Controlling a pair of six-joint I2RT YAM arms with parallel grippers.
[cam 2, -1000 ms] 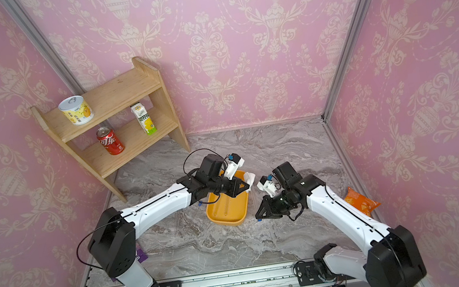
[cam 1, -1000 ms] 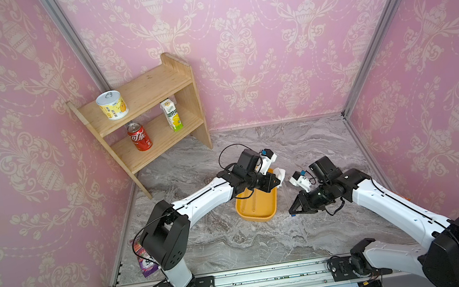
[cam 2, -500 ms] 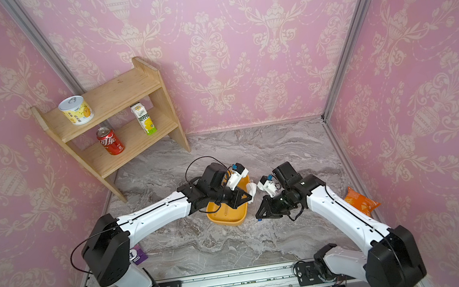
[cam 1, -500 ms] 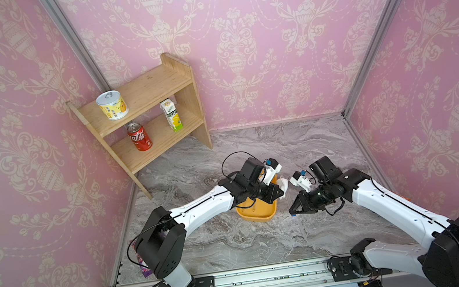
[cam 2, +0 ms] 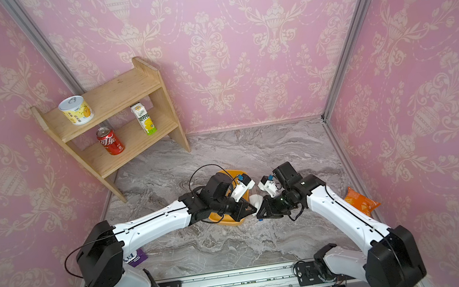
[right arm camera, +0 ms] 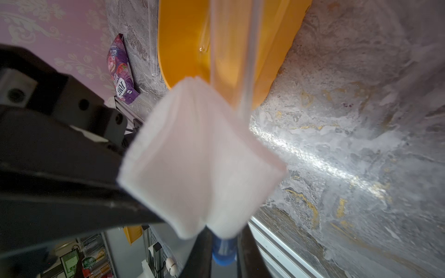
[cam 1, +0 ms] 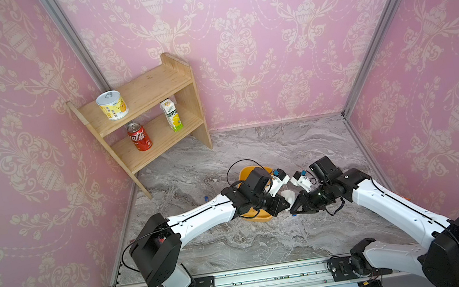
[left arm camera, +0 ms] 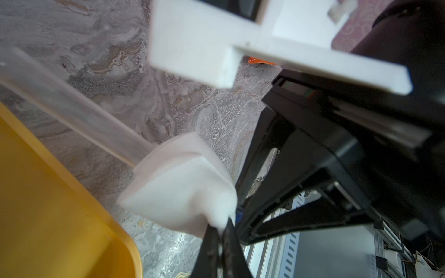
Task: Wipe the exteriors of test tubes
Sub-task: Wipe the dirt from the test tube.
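One test tube (right arm camera: 231, 60) hung above the table, pinched by its blue-capped end in my right gripper (right arm camera: 222, 243), beside the yellow tray (right arm camera: 180, 36). My left gripper (left arm camera: 220, 232) pinched the white pad (left arm camera: 183, 190) folded round it. Mid-wipe, I judged: next, slide the pad along the glass.

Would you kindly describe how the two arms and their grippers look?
The left arm and right arm have white link shells with thin black lines, black joints and bases, and loose black cables. The left gripper and right gripper are black, tapering, with white camera mounts.
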